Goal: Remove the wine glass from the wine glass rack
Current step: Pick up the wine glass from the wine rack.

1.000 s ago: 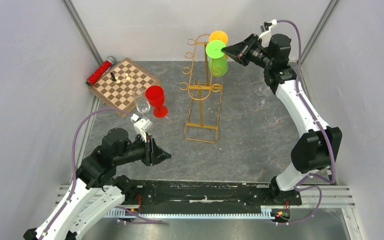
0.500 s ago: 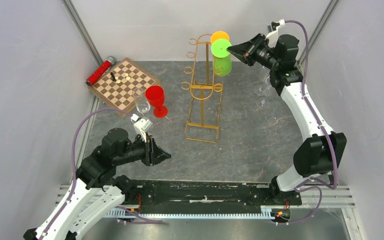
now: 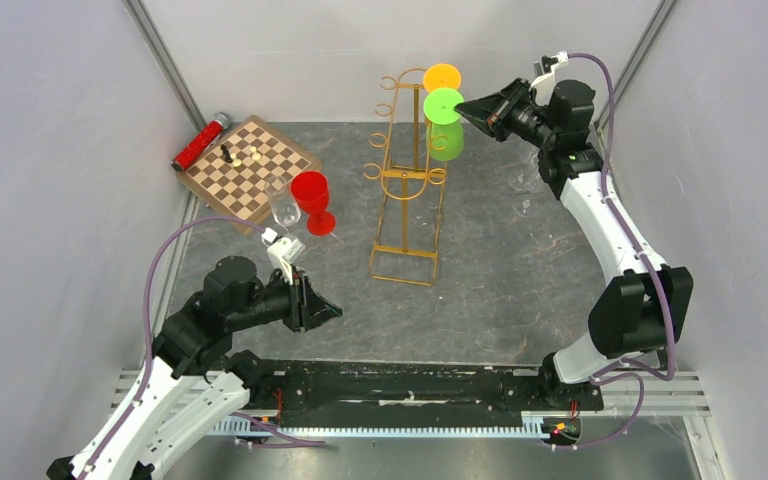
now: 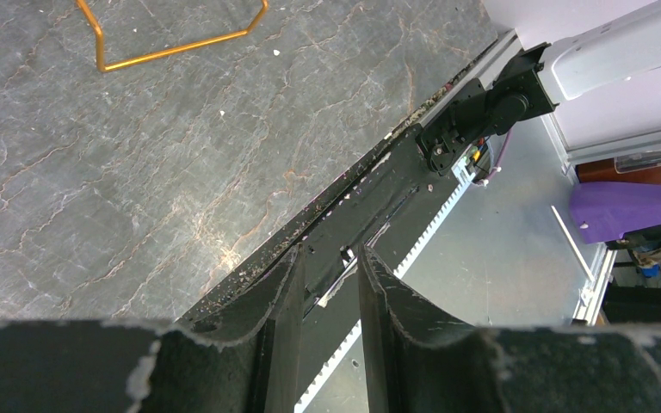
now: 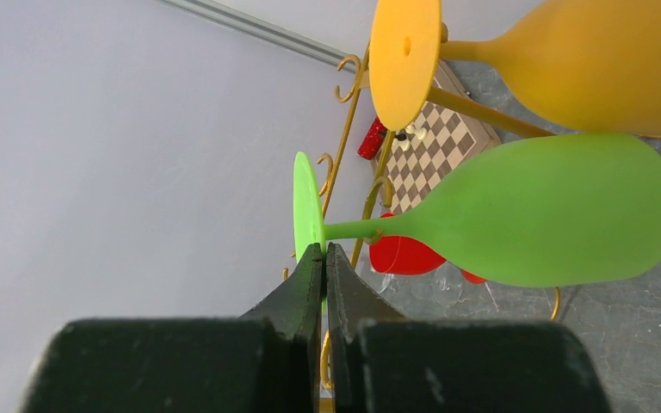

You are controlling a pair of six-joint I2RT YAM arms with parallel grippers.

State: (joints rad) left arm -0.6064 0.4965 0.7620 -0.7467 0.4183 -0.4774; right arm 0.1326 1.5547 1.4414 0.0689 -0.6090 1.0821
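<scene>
Green wine glass [image 5: 551, 211] has its foot rim hidden inside the clenched right gripper [image 5: 324, 251]; left gripper [image 4: 331, 258] stands parted.

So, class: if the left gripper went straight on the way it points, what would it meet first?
Most likely the black rail along the table's near edge; nothing lies between it and the left gripper, though depth is unclear.

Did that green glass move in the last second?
Yes. The green wine glass has shifted slightly right against the fixed wine glass rack.
</scene>
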